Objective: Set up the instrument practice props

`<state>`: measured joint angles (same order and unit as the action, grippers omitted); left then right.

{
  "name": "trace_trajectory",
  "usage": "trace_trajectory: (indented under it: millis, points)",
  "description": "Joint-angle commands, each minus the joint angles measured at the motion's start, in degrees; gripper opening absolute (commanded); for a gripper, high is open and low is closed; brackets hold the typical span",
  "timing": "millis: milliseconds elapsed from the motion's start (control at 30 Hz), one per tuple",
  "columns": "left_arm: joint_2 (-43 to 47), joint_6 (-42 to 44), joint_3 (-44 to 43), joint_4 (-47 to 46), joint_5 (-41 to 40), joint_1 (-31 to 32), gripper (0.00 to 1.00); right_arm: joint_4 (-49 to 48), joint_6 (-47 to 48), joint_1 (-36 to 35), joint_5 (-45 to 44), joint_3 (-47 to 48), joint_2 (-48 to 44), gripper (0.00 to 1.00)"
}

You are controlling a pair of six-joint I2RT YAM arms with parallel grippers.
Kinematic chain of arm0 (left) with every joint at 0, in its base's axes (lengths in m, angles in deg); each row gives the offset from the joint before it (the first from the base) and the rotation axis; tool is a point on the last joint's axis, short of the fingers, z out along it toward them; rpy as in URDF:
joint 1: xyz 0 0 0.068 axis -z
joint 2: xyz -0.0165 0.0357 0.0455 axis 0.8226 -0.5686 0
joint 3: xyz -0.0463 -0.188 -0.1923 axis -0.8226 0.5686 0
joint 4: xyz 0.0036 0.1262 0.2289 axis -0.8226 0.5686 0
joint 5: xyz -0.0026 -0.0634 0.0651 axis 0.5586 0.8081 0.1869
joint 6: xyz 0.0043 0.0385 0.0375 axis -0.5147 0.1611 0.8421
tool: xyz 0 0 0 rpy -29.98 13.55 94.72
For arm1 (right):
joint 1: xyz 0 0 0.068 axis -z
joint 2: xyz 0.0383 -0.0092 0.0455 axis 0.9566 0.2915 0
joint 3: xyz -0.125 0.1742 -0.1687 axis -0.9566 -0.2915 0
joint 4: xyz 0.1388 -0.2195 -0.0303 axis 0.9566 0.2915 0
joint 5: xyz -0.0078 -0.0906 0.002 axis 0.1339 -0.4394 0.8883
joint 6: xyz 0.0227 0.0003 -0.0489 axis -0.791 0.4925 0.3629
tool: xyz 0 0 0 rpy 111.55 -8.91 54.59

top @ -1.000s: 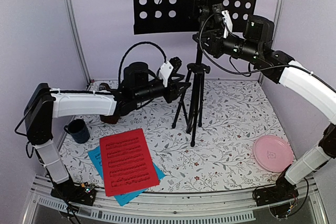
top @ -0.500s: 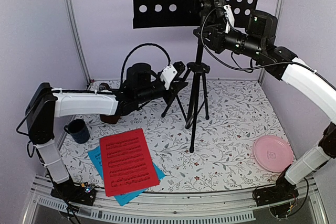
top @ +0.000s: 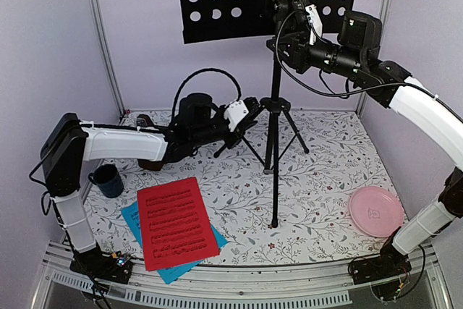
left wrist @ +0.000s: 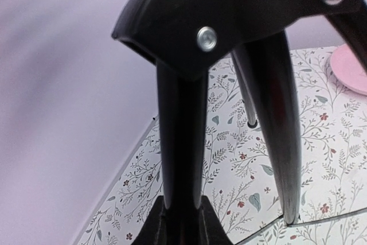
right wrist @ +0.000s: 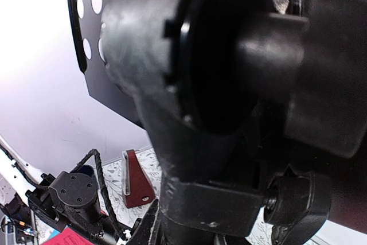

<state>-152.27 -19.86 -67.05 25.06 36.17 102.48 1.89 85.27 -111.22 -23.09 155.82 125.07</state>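
Black perforated music stand (top: 273,70) stands upright at the back-middle of the bench (top: 325,171), tripod spread. We see the right claw (top: 286,30) pinching its post just under the panel, likely to keep it steady and upright. The left claw (top: 249,113) is pressed onto one rear leg (left wrist: 178,142) below the hub; we judge that's to set the leg's angle so the tripod sits firm. Panel is matte black with round holes, nothing on it yet. Red sheet (top: 176,222) lies on the cyan sheet (top: 132,216) at near left, printed side up. Brown wooden metronome (right wrist: 137,179) sits back left, apart from the stand.
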Motion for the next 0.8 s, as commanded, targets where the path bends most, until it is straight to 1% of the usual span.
trace_trajectory:
  millis: [0,167,200,400,600,767]
  points:
    - [-3.9,1.8,-3.1,5.0,-0.3,-2.4,0.00,-16.2,2.8,0.3,-2.8,6.7,-2.9,0.00]
    - [-6.6,3.1,-6.0,5.7,-0.3,-3.0,0.00,-17.4,3.9,1.1,-3.3,5.1,-1.7,0.00]
    - [-8.8,3.4,-6.9,6.1,-0.8,-3.2,0.00,-17.8,4.2,1.1,-3.5,4.7,-1.4,0.00]
    - [-14.0,4.5,-12.6,11.3,-1.5,-5.1,0.00,-19.2,5.8,2.5,-4.2,2.6,-0.6,0.00]
    - [-16.9,7.7,-14.5,14.0,-2.8,-5.7,0.00,-20.2,6.5,4.0,-3.9,-0.1,-0.1,0.00]
    - [-18.7,7.9,-16.2,15.8,-3.6,-5.8,0.00,-22.2,6.6,4.8,-4.1,-2.0,0.6,0.00]
